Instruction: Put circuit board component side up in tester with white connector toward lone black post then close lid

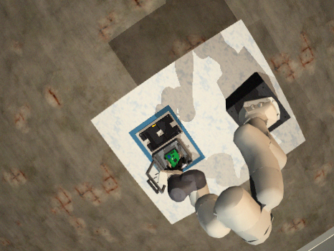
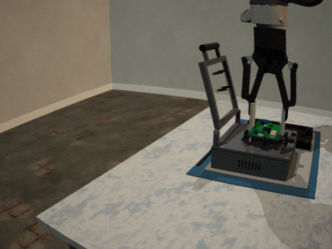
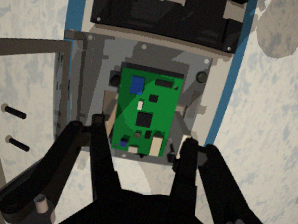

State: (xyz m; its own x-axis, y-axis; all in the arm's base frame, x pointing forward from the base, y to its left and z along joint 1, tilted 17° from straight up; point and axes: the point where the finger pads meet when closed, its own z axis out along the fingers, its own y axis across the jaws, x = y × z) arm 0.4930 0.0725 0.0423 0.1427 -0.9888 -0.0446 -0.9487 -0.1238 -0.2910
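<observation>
Gripper point(image 2: 268, 122) pointing straight down over the tester point(image 2: 249, 161), fingers about half spread and pinching the green circuit board point(image 2: 265, 129) by its two opposite side edges. Board component side up, low in the tester's bed, roughly level; seating on the pins not discernible. White connector point(image 3: 156, 147) at the board end nearest the wrist camera.

Lid point(image 2: 208, 96) standing open, leaning back from the hinge side, black handle point(image 2: 209, 46) at its top, two short probes projecting from the frame. Black tray point(image 2: 304, 136) just beyond the tester, on the same blue mat point(image 2: 249, 183).

Surface: white mottled table top point(image 2: 142, 199), with arm shadows across the right part. Dark base plate point(image 1: 247, 91) of the arm near the far corner, well apart from the mat. Room: worn brown floor point(image 2: 89, 121) with reddish marks, beige wall point(image 2: 53, 53) on the left, grey wall point(image 2: 160, 43) behind, pale skirting along both.

Edges: mat set toward one short table edge in the top view, open lid reaching out toward that edge. Broad stretch of table between mat and near corner in the exterior view. Open lid close beside the gripper's left finger point(image 2: 252, 114), apart from it.
</observation>
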